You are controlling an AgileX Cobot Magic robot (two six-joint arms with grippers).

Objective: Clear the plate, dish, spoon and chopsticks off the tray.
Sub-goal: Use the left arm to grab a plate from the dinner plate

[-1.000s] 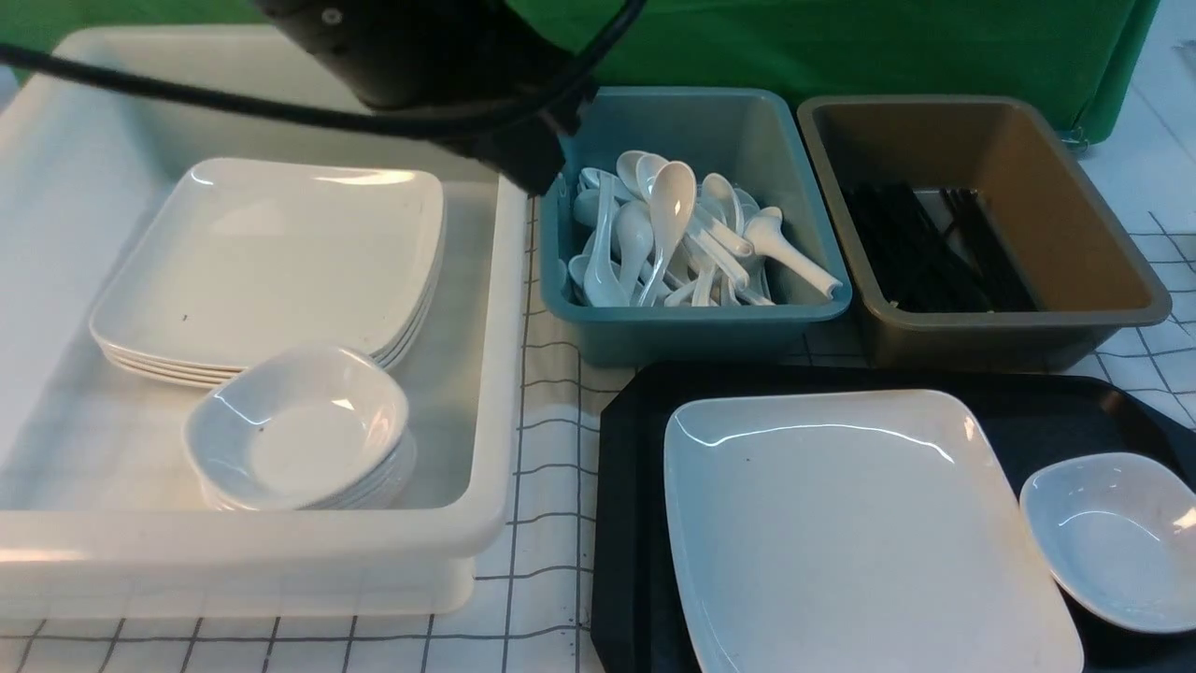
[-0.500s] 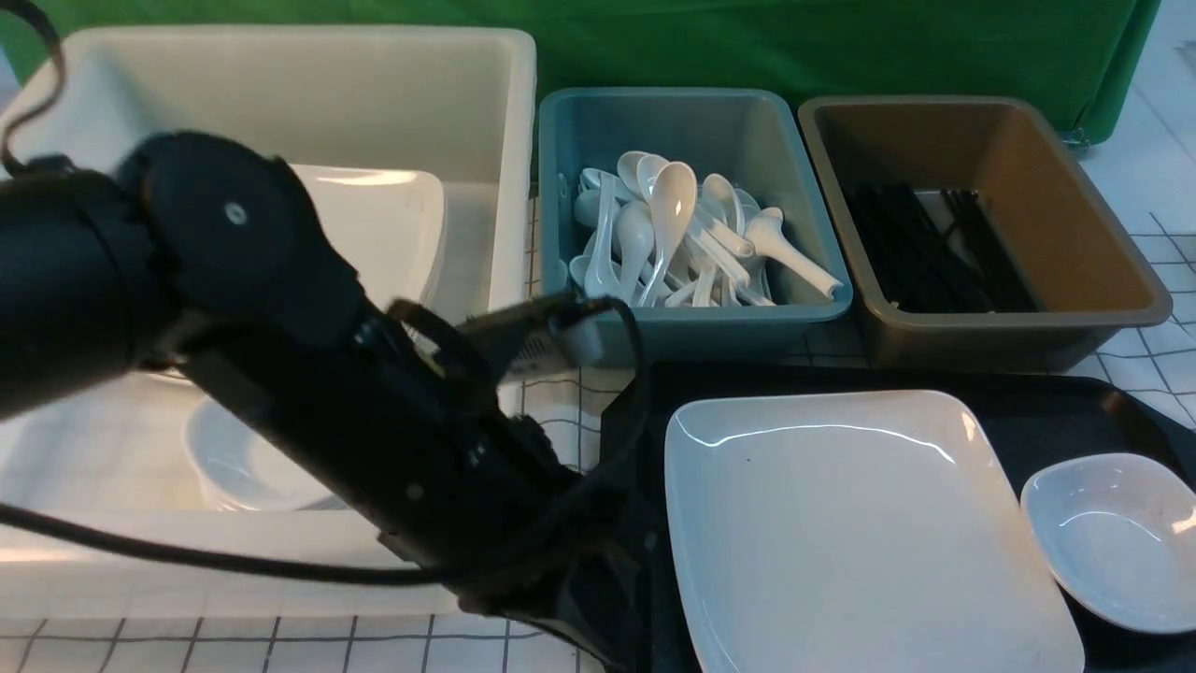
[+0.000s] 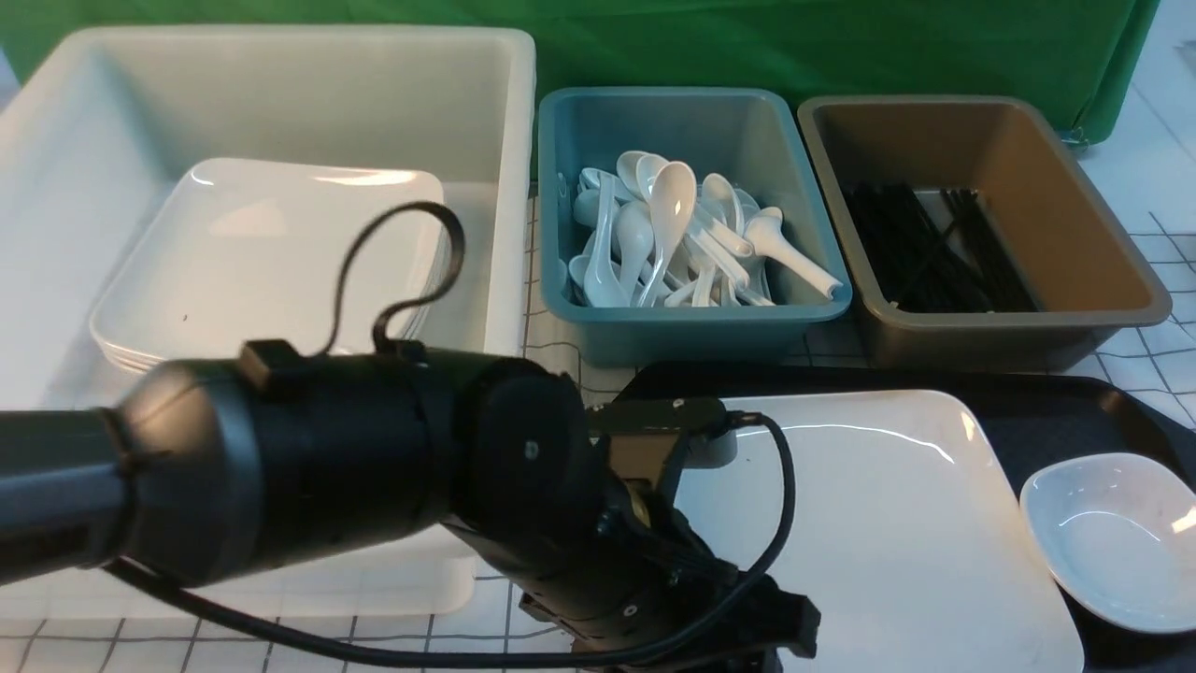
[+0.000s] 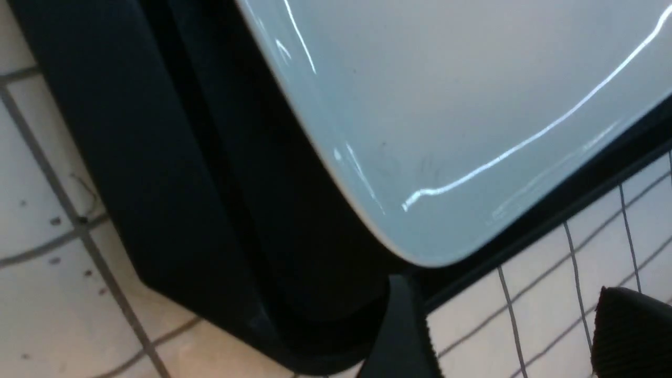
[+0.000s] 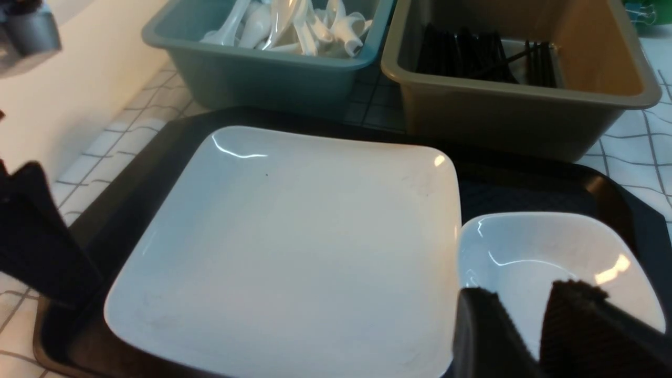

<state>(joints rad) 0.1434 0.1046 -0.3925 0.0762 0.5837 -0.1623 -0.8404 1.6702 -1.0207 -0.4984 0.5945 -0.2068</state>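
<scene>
The white tub (image 3: 280, 75), upper left of the front view, holds stacked plates with open room above them. At lower right, the tray (image 3: 1074, 411) carries the plate (image 3: 888, 523), which fills most of it. Only a thin black strip lies between the plate's left edge and the tray's rim, so you have little room there.

No spoon or chopsticks show on the tray; I judge those done, with plate and dish left. The teal tub (image 3: 691, 121) holds spoons and the brown tub (image 3: 981, 121) holds black sticks.

The dish (image 3: 1112, 542) sits far right, just beside the plate, perhaps touching it. Your left pincer (image 4: 506, 315) stands wide and empty by a plate corner. Your right pincer (image 5: 525, 296) hovers short of the dish, narrowly parted, holding nothing.
</scene>
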